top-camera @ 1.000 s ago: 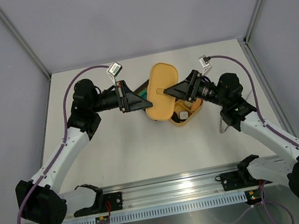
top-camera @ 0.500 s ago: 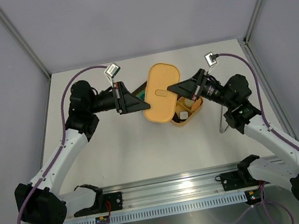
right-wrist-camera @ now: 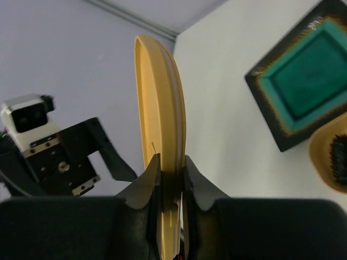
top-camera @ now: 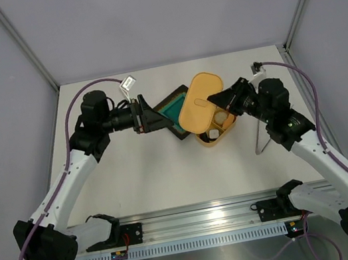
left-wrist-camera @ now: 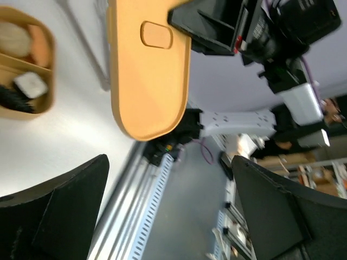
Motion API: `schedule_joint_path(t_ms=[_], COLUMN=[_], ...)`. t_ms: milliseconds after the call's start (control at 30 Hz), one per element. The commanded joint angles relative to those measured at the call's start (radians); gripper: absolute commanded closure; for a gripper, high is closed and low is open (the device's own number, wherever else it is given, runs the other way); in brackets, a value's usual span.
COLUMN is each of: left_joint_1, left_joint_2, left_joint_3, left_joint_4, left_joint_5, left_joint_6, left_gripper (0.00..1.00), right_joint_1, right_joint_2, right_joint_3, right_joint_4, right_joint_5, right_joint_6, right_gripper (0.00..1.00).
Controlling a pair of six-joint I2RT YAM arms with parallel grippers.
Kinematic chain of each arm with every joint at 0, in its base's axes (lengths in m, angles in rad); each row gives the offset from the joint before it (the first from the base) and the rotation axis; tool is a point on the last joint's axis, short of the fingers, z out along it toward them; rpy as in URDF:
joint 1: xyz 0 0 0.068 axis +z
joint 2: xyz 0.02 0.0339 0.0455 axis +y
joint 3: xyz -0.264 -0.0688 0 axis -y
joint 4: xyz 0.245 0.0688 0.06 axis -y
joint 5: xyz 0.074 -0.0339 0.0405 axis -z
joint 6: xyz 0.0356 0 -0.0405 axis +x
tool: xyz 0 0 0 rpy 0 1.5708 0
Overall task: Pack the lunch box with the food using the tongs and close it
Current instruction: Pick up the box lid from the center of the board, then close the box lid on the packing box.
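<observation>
Right pincer (right-wrist-camera: 171,162) is clamped on the lid (right-wrist-camera: 160,81) edge; left pincer (left-wrist-camera: 169,160) stands apart, empty. I see the lunch box (top-camera: 222,136) just beneath the right one, axes slightly crossed.

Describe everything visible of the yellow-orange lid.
The lid is a smooth yellow-orange oval with rounded ends, plastic by its look, with a raised rim and a small rounded rectangular mark on its face. It is off the lunch box, lifted and tilted on edge. The right arm holds it, jaws shut on the rim at the middle of one long side. Seen from above, it overlaps a corner of the teal plate and part of the box.
</observation>
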Motion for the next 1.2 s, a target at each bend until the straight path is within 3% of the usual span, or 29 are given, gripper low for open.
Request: schedule_joint_path(t_ms=[0, 67, 267, 600, 1167], left_joint_1=[0.028, 0.028, 0.026, 0.028, 0.028], left_joint_2=[-0.036, -0.021, 0.0, -0.006, -0.024], left_joint_3=[0.044, 0.053, 0.038, -0.03, -0.08], left_joint_4=[-0.168, -0.221, -0.304, -0.276, -0.285], left_joint_5=[-0.2, -0.298, -0.406, -0.401, -0.407], left_joint_6=[0.103, 0.123, 0.157, 0.149, 0.159], left_gripper=[0.01, 0.04, 0.07, 0.06, 0.06], right_joint_1=[-0.022, -0.042, -0.093, -0.153, -0.188], right_joint_2=[0.034, 0.055, 0.123, 0.284, 0.497], right_joint_3=[0.014, -0.023, -0.106, -0.141, -0.299], right_joint_4=[-0.236, -0.227, -0.136, -0.002, 0.423], right_joint_5=[0.201, 0.212, 0.227, 0.192, 0.166], right_joint_6=[0.094, 0.169, 0.242, 0.208, 0.229], right_gripper=[1.0, 1.0, 1.0, 1.0, 1.0])
